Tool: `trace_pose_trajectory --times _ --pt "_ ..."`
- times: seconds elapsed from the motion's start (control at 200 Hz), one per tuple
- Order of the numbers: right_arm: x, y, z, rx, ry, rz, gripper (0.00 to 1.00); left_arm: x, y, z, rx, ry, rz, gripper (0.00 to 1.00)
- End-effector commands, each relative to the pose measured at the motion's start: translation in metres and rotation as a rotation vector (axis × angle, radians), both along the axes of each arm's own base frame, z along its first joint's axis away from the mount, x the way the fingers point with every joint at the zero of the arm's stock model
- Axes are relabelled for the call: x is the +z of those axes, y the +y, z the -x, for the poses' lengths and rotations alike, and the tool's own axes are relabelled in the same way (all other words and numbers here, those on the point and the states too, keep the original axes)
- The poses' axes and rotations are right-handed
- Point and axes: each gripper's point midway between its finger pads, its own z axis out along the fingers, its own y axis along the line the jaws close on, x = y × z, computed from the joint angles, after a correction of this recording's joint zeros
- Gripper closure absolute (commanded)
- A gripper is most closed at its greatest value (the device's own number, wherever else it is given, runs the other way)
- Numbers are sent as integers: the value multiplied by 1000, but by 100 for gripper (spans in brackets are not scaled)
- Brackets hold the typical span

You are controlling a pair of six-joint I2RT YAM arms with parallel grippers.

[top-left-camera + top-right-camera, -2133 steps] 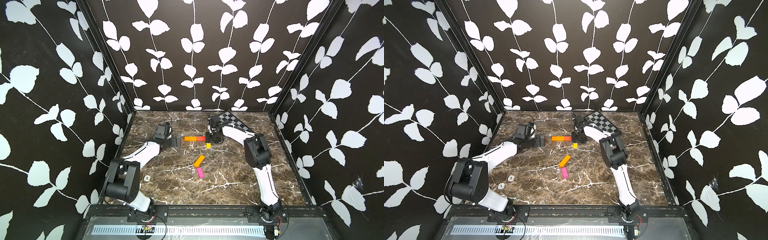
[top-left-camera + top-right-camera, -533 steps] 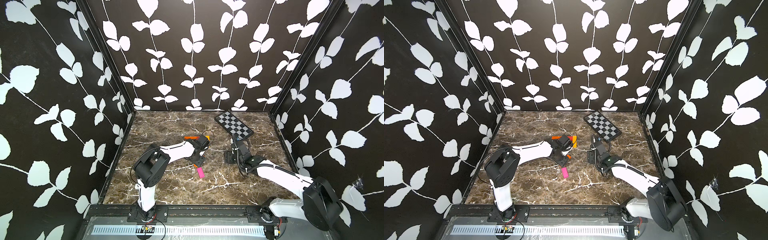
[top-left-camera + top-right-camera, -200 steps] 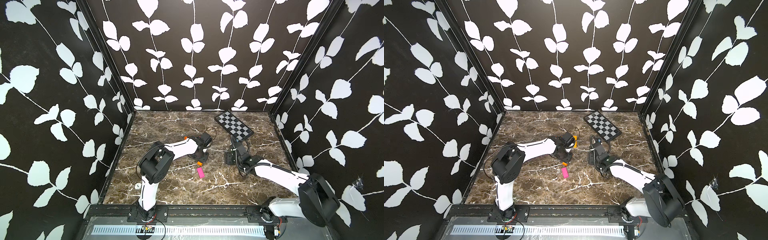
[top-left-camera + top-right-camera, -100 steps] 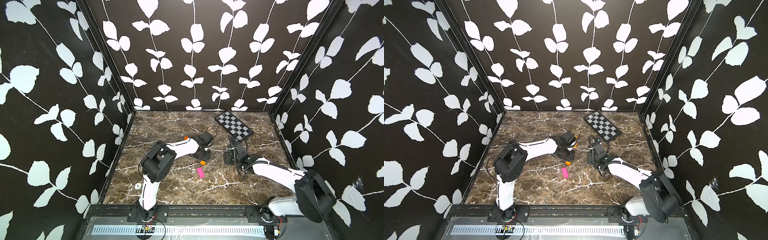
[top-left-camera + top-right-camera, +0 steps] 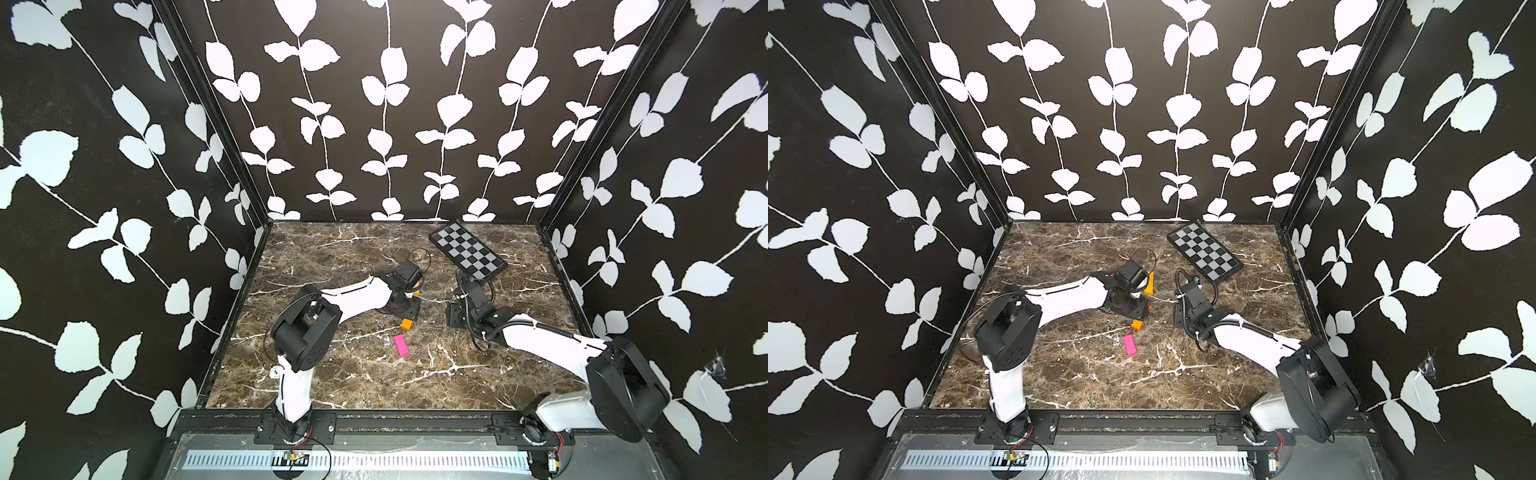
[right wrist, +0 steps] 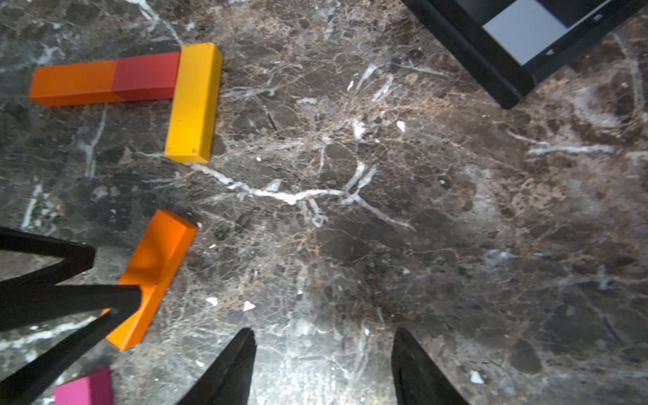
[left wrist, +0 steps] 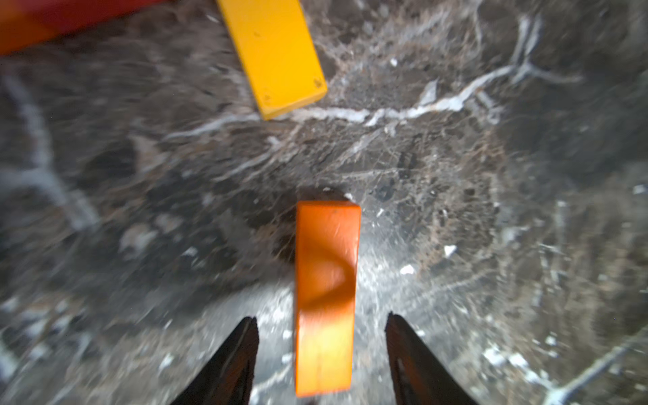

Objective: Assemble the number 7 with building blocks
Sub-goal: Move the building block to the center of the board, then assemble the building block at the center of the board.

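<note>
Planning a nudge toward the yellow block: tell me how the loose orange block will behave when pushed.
The orange block looks rigid, flat-faced and square-edged, so it should slide, not roll. Lying flat on the table, it is unlikely to tip.

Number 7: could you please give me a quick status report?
Left tool open astride loose orange bar, not gripping. Right tool open, empty. Number 7: top bar, yellow bar joined; pink bar apart. Nothing in the way.
</note>
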Motion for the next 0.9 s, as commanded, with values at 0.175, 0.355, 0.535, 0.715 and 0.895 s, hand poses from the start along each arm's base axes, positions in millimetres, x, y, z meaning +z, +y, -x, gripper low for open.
trace_pose_trajectory --times 0.175,0.355,0.535,0.715,0.895 --pt "6 56 1 -20 90 -103 39 79 84 -31 130 -257 -59 21" --pt "-11 84 4 -12 198 -52 38 83 127 -38 208 -286 -78 19" --pt "-16 108 4 13 231 -61 38 82 157 -41 284 -302 -70 16" --pt "-33 118 5 7 300 -34 38 78 164 -39 289 -299 -47 16" --pt "-40 124 1 -16 318 -37 40 74 162 -38 269 -293 -42 16"
